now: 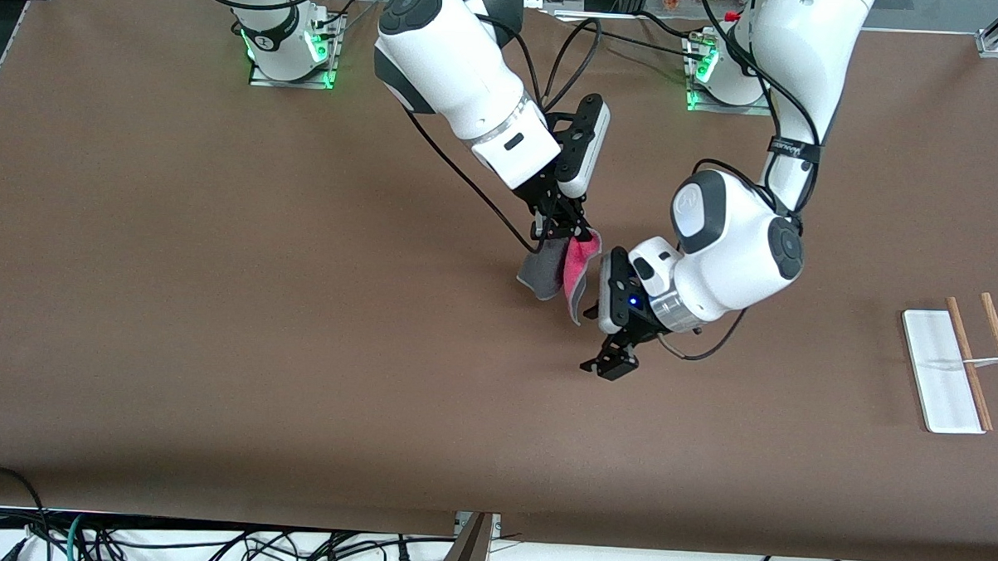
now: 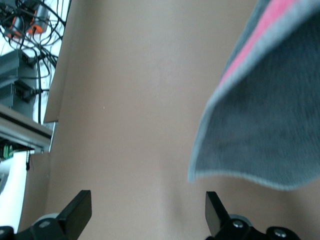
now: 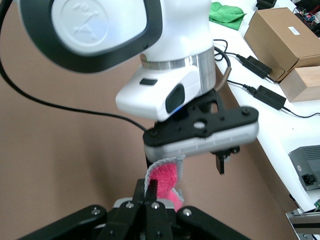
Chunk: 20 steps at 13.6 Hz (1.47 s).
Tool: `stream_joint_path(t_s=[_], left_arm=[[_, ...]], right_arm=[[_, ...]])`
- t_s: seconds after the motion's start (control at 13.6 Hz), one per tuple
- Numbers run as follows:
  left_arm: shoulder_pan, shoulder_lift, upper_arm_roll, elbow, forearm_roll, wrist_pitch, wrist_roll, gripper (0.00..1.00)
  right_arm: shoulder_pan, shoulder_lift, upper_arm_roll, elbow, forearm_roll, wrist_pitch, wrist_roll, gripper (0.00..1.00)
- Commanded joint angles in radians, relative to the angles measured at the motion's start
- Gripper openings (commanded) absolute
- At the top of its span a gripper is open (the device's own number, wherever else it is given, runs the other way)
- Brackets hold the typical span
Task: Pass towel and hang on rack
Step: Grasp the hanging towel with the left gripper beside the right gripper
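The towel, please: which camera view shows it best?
The front view: the towel hangs whole from the right gripper, beside the open left gripper. The left wrist view shows one grey corner; the right wrist view shows a pink bit above the shut fingers.

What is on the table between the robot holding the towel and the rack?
Only the left pincer, open, beside the towel; then bare table to the rack, per the front view.

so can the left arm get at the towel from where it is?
Probably yes. The towel hangs from the right gripper above the table, and the left gripper is open just beside it, with nothing between them.
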Motion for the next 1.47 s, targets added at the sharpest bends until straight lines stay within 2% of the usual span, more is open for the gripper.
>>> stream_joint_path(t_s=[0.0,0.22,0.44,0.59,1.11,1.4], left_arm=[[0.015,-0.007,0.012,-0.011,-0.064,-0.056,0.004,1.0],[0.015,-0.047,0.012,-0.075,-0.074,-0.07,0.004,1.0],[0.021,-0.123,0.012,-0.222,-0.074,-0.072,0.012,1.0],[0.022,-0.157,0.009,-0.272,-0.072,-0.072,0.012,1.0],[-0.014,-0.165,0.0,-0.272,-0.238,-0.07,-0.014,1.0],[-0.021,-0.163,-0.022,-0.273,-0.281,-0.069,-0.029,1.0]], right_arm=[[-0.004,0.002,0.008,0.005,0.006,0.011,-0.008,0.0],[-0.004,0.001,0.008,0.005,0.006,0.011,-0.008,0.0],[-0.004,0.002,0.008,0.005,0.008,0.011,-0.008,0.0],[-0.004,0.002,0.008,0.005,0.011,0.024,-0.006,0.0],[-0.004,0.008,0.008,0.0,0.025,0.096,-0.06,0.0],[-0.004,0.012,0.008,-0.001,0.026,0.097,-0.081,0.0]])
